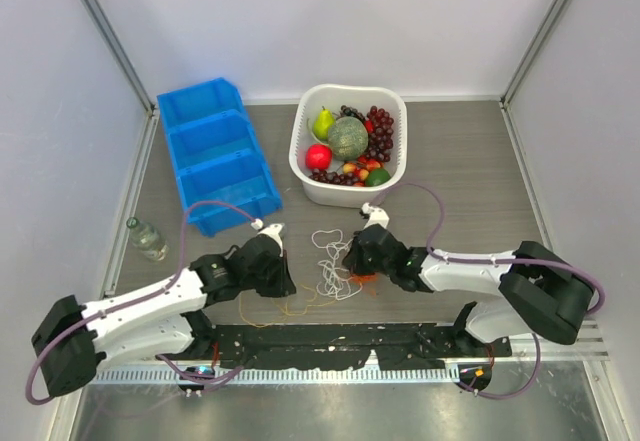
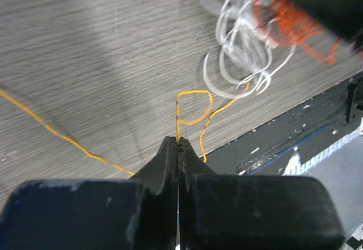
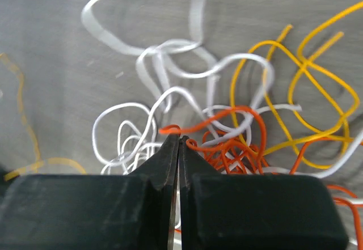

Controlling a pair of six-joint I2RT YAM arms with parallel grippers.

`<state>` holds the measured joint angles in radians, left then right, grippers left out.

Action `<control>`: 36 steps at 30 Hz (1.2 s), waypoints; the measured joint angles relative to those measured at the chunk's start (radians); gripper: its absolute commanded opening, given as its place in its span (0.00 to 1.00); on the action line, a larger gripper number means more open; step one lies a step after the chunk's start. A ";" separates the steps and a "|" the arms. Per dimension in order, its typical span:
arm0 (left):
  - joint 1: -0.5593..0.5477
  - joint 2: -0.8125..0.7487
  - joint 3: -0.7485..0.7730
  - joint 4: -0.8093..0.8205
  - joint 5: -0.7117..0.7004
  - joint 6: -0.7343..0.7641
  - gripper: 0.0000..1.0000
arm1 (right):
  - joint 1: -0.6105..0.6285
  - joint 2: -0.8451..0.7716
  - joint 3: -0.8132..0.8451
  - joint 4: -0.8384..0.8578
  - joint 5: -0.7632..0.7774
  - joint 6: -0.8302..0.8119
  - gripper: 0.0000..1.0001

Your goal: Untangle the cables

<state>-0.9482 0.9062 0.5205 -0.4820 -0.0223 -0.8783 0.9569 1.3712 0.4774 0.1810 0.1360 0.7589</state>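
Top view alone showing blue bins, fruit basket and bottle. Cables lying tangled on table between both arms, near front edge.

Left wrist view showing left gripper clenching yellow cable, strand looping just ahead of tips.

Right wrist view showing right gripper pinching orange cable, which is coiling tightly among white cable loops.

Gripper bodies hiding fingertips in top view. Far strands blurring in wrist views.

- I can read no text, label, brand, number or sign in any of my three views.
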 measured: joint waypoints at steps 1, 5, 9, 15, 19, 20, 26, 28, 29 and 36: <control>0.000 0.030 -0.018 0.035 0.019 -0.008 0.00 | -0.026 -0.004 0.000 -0.018 0.014 0.006 0.05; -0.001 0.169 -0.035 0.145 0.079 -0.017 0.00 | -0.216 -0.055 -0.056 -0.058 0.027 0.029 0.06; -0.001 0.271 -0.012 0.203 0.127 -0.002 0.14 | -0.333 -0.168 -0.114 -0.121 0.060 0.022 0.06; -0.001 0.299 0.020 0.242 0.175 0.048 0.59 | -0.344 -0.250 -0.117 -0.198 0.064 -0.022 0.07; -0.003 0.251 0.026 0.214 0.188 0.080 0.77 | -0.345 -0.252 -0.117 -0.206 0.060 -0.045 0.07; -0.004 0.237 0.033 0.193 0.188 0.093 0.82 | -0.346 -0.252 -0.117 -0.206 0.056 -0.050 0.07; -0.026 0.209 0.093 0.067 0.139 0.148 0.84 | -0.349 -0.252 -0.119 -0.206 0.035 -0.069 0.07; -0.049 0.223 0.110 0.037 0.113 0.156 0.83 | -0.351 -0.255 -0.126 -0.204 0.029 -0.073 0.07; -0.066 0.238 0.121 0.023 0.097 0.158 0.83 | -0.351 -0.257 -0.130 -0.203 0.026 -0.074 0.07; -0.202 0.442 0.221 -0.031 -0.015 0.174 0.65 | -0.352 -0.297 -0.153 -0.195 0.012 -0.076 0.08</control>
<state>-1.1500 1.3483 0.7418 -0.5125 -0.0372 -0.7044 0.6044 1.0740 0.3244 -0.0135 0.1482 0.6827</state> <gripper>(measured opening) 0.777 0.074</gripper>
